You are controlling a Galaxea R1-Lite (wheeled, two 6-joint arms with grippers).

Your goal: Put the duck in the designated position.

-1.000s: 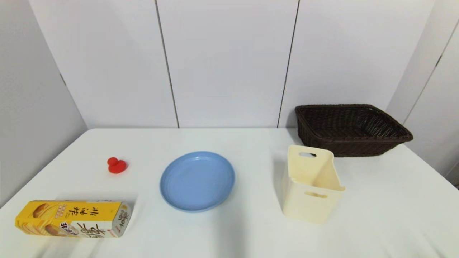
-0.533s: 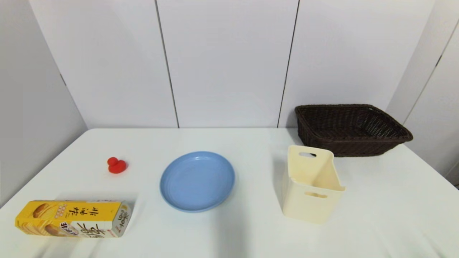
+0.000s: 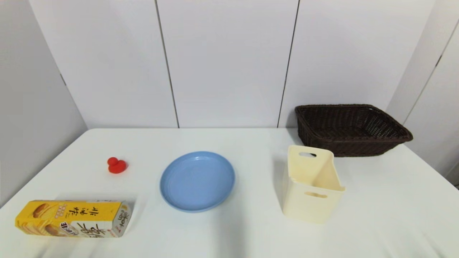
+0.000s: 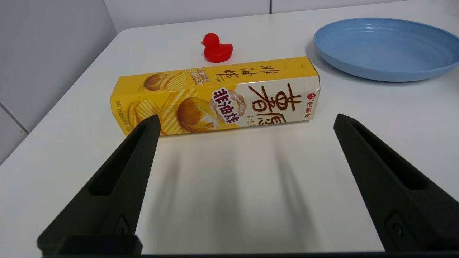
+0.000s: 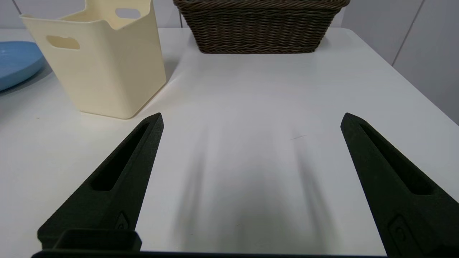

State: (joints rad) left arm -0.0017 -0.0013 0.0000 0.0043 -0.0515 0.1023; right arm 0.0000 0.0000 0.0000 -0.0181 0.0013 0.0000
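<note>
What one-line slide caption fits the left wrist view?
Open left gripper low over the table, facing the yellow snack box, with the red duck beyond it.

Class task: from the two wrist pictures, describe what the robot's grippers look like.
The left gripper and right gripper look alike: two long matte black jaws tapering to pointed tips, each with a sunken slot along its length and a small round mark near the base. No cables or lettering show.
</note>
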